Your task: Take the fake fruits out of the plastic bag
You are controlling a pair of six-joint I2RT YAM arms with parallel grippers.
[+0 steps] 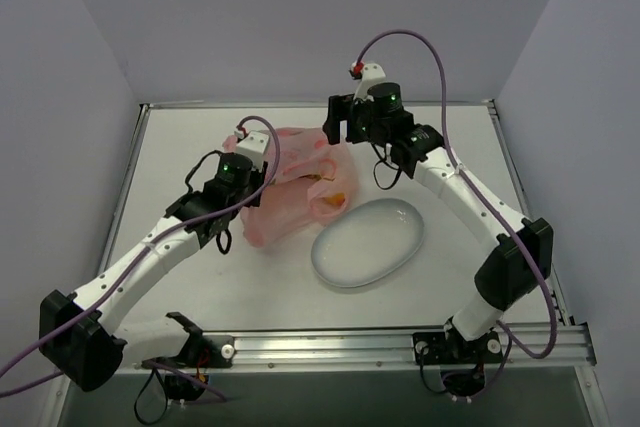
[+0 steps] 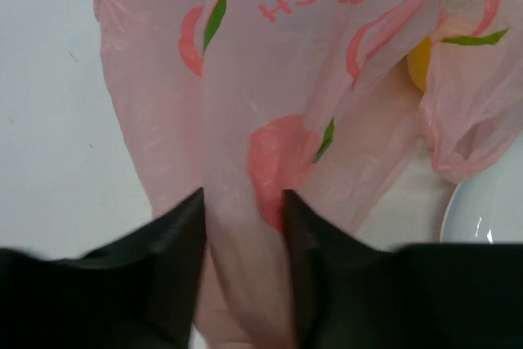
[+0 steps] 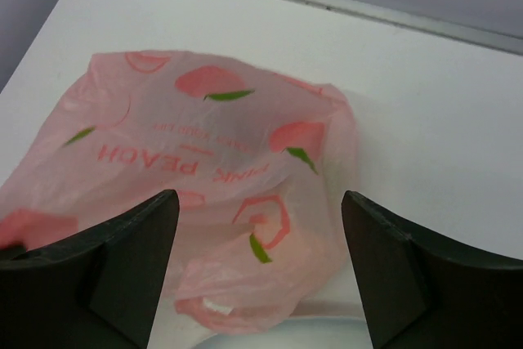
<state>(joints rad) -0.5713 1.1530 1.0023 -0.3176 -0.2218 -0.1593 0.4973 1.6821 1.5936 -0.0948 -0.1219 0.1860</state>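
The left tool [image 2: 243, 218] pinches a fold of the plastic bag [image 2: 278, 55] on the tabletop [image 2: 49, 120]; the right tool [image 3: 260, 234] hangs spread wide, empty, above it.

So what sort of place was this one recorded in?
Most likely a lab robot cell, not a home: a white table boxed in by plain walls, a metal rail along its near edge, and a pink plastic bag and white plate laid out as props.
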